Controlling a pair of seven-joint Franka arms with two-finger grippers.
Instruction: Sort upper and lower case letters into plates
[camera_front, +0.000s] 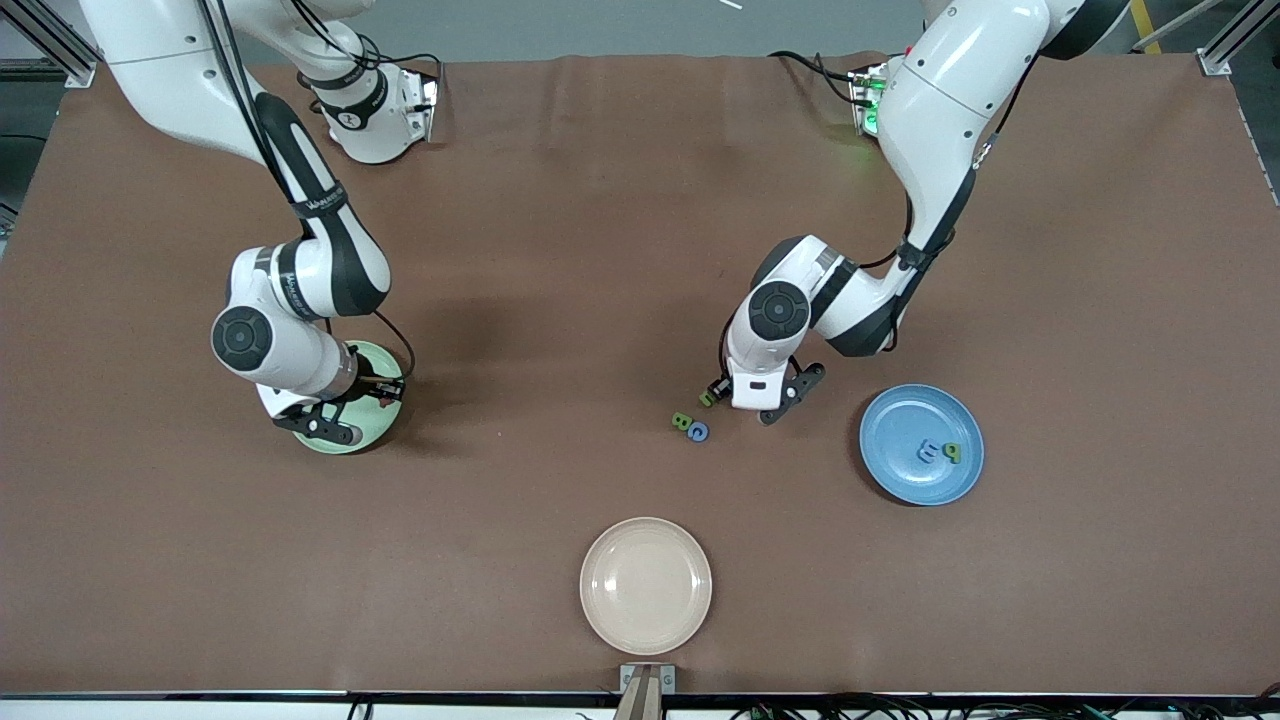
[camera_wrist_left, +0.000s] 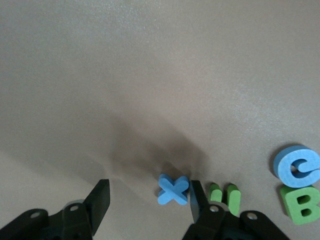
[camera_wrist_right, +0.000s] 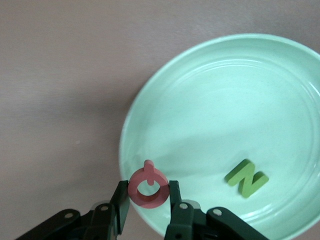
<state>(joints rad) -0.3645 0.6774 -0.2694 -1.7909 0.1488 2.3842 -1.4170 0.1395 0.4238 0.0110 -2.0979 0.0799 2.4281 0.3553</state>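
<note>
My right gripper (camera_wrist_right: 148, 199) is shut on a pink-red ring-shaped letter (camera_wrist_right: 148, 187) and holds it over the edge of the mint green plate (camera_wrist_right: 215, 75). A green N (camera_wrist_right: 246, 177) lies in that plate. In the front view the right gripper (camera_front: 350, 395) covers much of the mint plate (camera_front: 372, 432). My left gripper (camera_wrist_left: 149, 192) is open, low over the table, with a blue X (camera_wrist_left: 174, 189) between its fingers, close to one finger. A green u (camera_wrist_left: 224, 196), a blue C (camera_wrist_left: 297, 167) and a green B (camera_wrist_left: 301, 204) lie beside it. The blue plate (camera_front: 905, 480) holds a blue letter (camera_front: 928, 450) and a green letter (camera_front: 952, 452).
A cream-beige plate (camera_front: 645, 585) sits near the table's front edge. In the front view my left gripper (camera_front: 728, 390) is between the blue plate and the green B (camera_front: 683, 421) and blue C (camera_front: 699, 431), with the green u (camera_front: 707, 398) beside it.
</note>
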